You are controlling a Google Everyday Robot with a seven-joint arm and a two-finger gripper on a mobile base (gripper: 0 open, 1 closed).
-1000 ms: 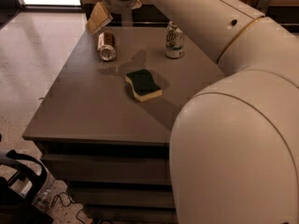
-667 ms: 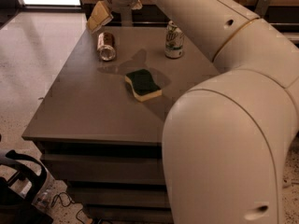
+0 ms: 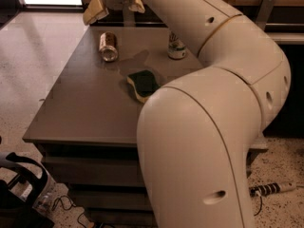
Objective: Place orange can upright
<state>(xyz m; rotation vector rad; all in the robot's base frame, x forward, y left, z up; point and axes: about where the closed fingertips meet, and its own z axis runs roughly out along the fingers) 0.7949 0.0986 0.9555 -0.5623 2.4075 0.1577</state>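
Note:
The orange can [image 3: 108, 46] lies on its side at the far left of the grey table [image 3: 85, 108], its shiny silver end facing the camera. My gripper [image 3: 116, 7] hangs above and just behind the can, clear of it. Its tan fingers [image 3: 94, 11] are spread wide with nothing between them. My arm sweeps from the gripper across the right side of the view and fills the foreground.
A white-and-green can [image 3: 176, 48] stands upright at the far middle of the table, partly behind my arm. A green sponge with a yellow edge [image 3: 144, 83] lies mid-table. A power strip [image 3: 270, 189] lies on the floor at right, dark equipment [image 3: 19, 189] at lower left.
The gripper has drawn back from the can. My arm's near segment has swung to cover more of the table's right side. The cans and the sponge have not moved.

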